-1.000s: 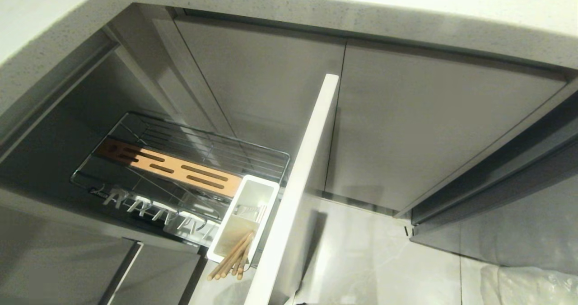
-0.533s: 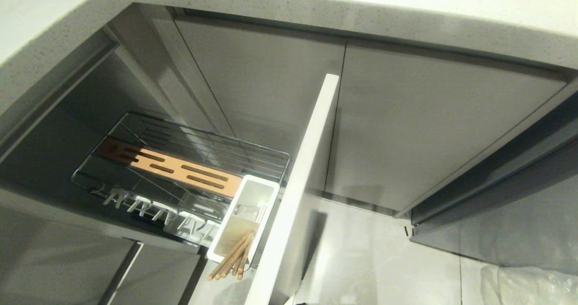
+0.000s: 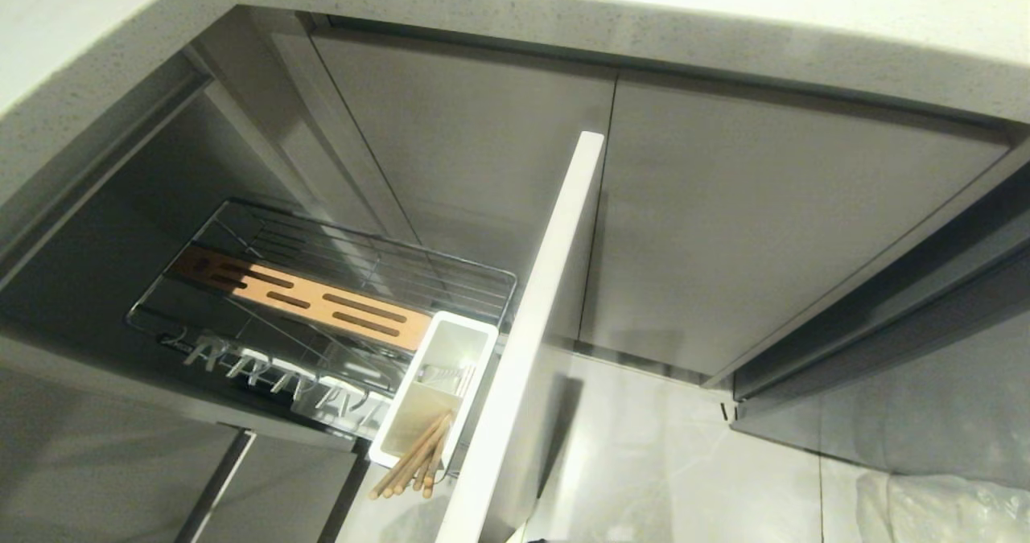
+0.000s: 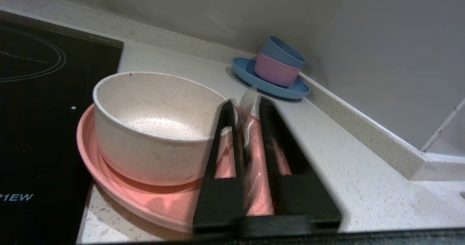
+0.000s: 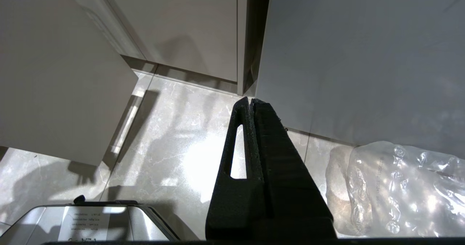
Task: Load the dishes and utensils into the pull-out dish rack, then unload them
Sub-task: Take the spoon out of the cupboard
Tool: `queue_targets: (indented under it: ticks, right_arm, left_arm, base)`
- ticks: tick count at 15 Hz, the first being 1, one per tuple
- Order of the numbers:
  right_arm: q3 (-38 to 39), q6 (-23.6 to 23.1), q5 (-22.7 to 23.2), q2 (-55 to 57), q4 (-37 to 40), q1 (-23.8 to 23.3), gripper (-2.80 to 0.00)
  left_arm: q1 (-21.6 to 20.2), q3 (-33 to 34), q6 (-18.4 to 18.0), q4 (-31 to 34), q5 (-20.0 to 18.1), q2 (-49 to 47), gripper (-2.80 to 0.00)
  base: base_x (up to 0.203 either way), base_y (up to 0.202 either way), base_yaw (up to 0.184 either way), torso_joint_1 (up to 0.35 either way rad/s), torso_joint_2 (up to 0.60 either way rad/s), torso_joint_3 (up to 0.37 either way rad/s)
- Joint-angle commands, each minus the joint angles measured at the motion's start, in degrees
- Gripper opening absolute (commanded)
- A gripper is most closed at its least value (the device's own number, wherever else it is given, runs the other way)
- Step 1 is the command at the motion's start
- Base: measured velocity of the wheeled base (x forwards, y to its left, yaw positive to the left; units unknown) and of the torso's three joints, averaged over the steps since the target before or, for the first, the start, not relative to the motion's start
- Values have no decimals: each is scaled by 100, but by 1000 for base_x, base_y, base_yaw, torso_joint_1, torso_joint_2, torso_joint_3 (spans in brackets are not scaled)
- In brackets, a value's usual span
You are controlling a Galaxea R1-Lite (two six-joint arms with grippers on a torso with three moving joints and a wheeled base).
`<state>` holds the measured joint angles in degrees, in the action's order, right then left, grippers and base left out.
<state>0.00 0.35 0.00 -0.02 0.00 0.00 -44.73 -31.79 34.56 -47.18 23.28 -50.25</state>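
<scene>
In the left wrist view, my left gripper (image 4: 246,102) hangs over the pink plate (image 4: 145,201) on the counter. Its jaws stand slightly apart, so it is open. The silver fork (image 4: 249,96) shows blurred in the gap, leaning towards one finger. The cream bowl (image 4: 152,129) sits on the plate beside the fingers. In the head view the pull-out dish rack (image 3: 362,241) is drawn out, and the chopsticks (image 3: 414,462) stick out of its white caddy (image 3: 471,342). Neither arm shows there. My right gripper (image 5: 251,100) is shut and empty over the floor.
A black cooktop (image 4: 36,92) borders the plate. A blue plate (image 4: 276,89) with stacked blue and pink bowls (image 4: 279,61) stands in the counter's corner by the wall. The rack's pale front panel (image 3: 531,326) juts out. Crumpled plastic wrap (image 5: 392,187) lies on the floor.
</scene>
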Motion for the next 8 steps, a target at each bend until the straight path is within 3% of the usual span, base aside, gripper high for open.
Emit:
queue_targets:
  ticks: [1, 8]
  right_arm:
    - [0, 0, 0, 2, 0, 0, -280]
    - [0, 0, 0, 2, 0, 0, -280]
  left_arm:
    - [-1, -20, 33, -20, 9, -11, 0]
    - [9, -411, 1, -4, 9, -14, 0]
  base:
    - [0, 0, 0, 0, 0, 0]
    - [0, 0, 0, 0, 0, 0]
